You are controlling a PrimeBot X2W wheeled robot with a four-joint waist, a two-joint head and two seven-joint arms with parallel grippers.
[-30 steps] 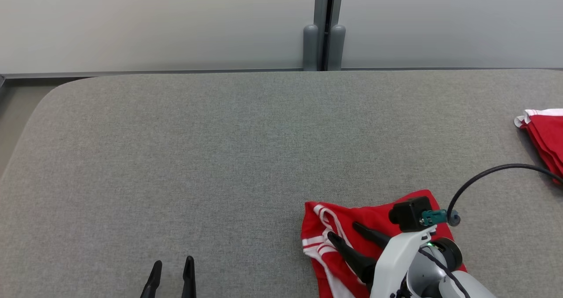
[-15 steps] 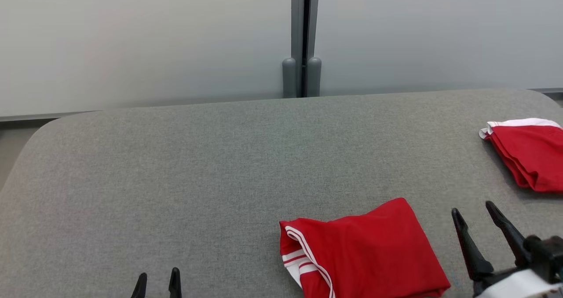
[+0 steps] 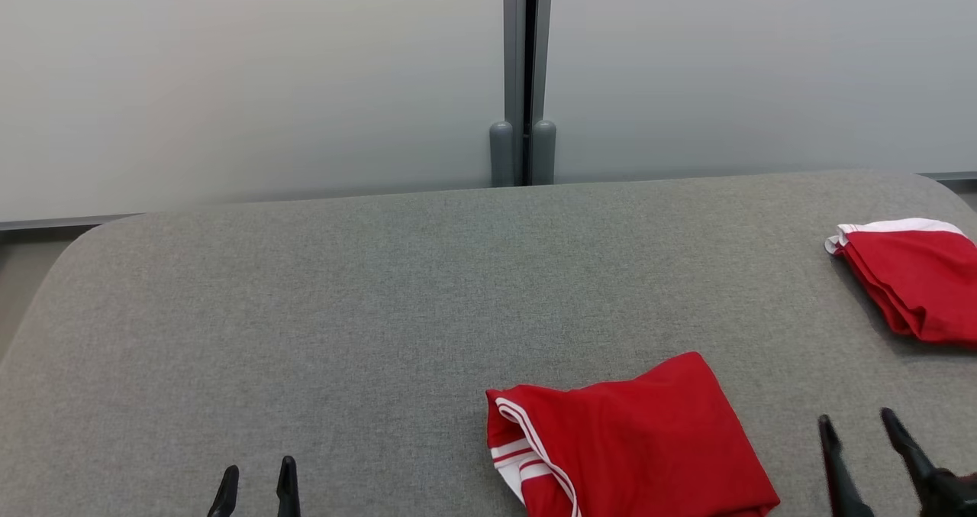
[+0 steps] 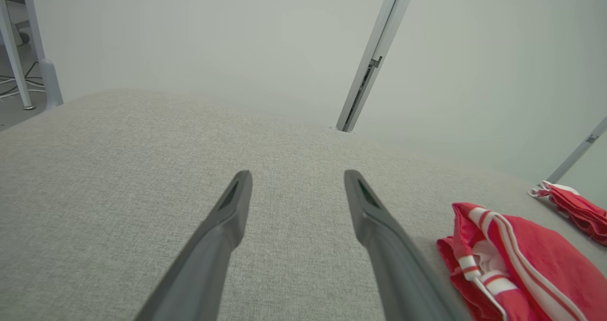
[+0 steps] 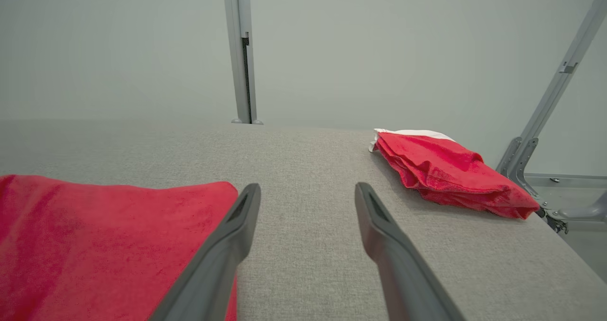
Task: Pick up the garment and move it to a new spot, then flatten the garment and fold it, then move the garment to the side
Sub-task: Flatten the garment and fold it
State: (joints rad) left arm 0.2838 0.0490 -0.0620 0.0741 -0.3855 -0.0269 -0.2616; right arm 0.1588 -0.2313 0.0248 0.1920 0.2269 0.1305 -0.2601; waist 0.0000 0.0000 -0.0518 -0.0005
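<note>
A folded red garment (image 3: 633,444) with white stripes along its left edge lies on the grey table near the front, right of centre; it also appears in the left wrist view (image 4: 517,264) and the right wrist view (image 5: 104,245). My right gripper (image 3: 859,429) stands open at the lower right, just right of the garment, with nothing between its fingers (image 5: 307,190). My left gripper (image 3: 258,479) is open at the lower left, well apart from the garment, over bare table (image 4: 298,176).
A second folded red garment (image 3: 908,280) with a white edge rests at the table's right edge, also in the right wrist view (image 5: 446,174). Behind the grey padded table (image 3: 305,311) stands a pale wall with a grey post (image 3: 523,82).
My right gripper has come off the garment, opened and drawn back to the lower right. The garment lies folded and released. The camera has tilted, shifting the whole picture.
</note>
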